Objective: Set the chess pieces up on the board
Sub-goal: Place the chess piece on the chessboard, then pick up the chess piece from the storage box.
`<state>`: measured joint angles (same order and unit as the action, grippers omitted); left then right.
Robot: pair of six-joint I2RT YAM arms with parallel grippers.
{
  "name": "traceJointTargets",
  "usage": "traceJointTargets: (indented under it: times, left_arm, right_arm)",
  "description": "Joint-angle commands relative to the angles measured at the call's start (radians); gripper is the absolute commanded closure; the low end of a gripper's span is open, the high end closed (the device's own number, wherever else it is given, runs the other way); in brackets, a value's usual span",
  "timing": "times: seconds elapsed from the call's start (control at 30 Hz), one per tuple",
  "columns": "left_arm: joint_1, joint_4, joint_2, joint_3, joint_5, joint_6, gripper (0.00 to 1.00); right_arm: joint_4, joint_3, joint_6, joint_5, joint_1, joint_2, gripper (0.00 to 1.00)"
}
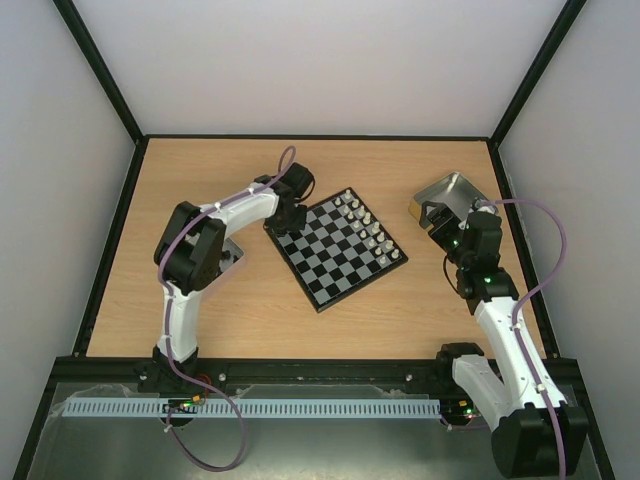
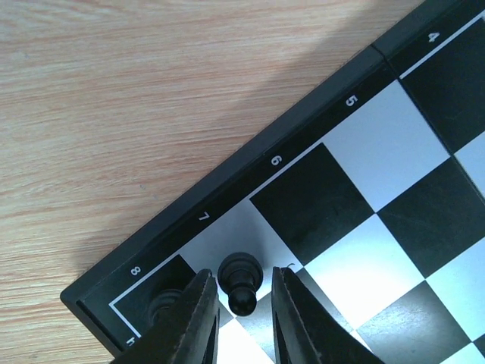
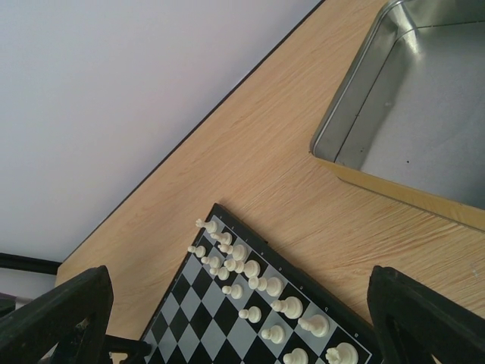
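Evidently the left tool (image 2: 240, 297) stands only slightly parted around a small glossy black pawn (image 2: 240, 271), gripping nothing so it can rest upright near the board's (image 1: 325, 270) left corner, opposite two rows of white pieces (image 1: 365, 225), while the right tool (image 3: 242, 303) hangs wide open and empty.
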<state>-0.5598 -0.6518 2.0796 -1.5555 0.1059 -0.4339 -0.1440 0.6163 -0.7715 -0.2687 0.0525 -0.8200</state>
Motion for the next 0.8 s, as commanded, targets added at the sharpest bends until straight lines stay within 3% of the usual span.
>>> traceJointTargets:
  times: [0.0, 0.37, 0.77]
  left_arm:
    - [-0.003, -0.030, 0.008, -0.046, -0.005, 0.000, 0.76]
    - [0.018, -0.031, -0.152, -0.008, 0.046, -0.037, 0.66]
    - [0.181, 0.124, -0.636, 0.478, 0.096, -0.188, 0.58]
  right_arm:
    - [0.004, -0.006, 0.003, 0.016, -0.002, 0.007, 0.09]
    - [0.007, -0.004, 0.003, 0.008, -0.002, 0.007, 0.09]
    - [0.041, -0.003, 0.005, 0.017, -0.002, 0.000, 0.04]
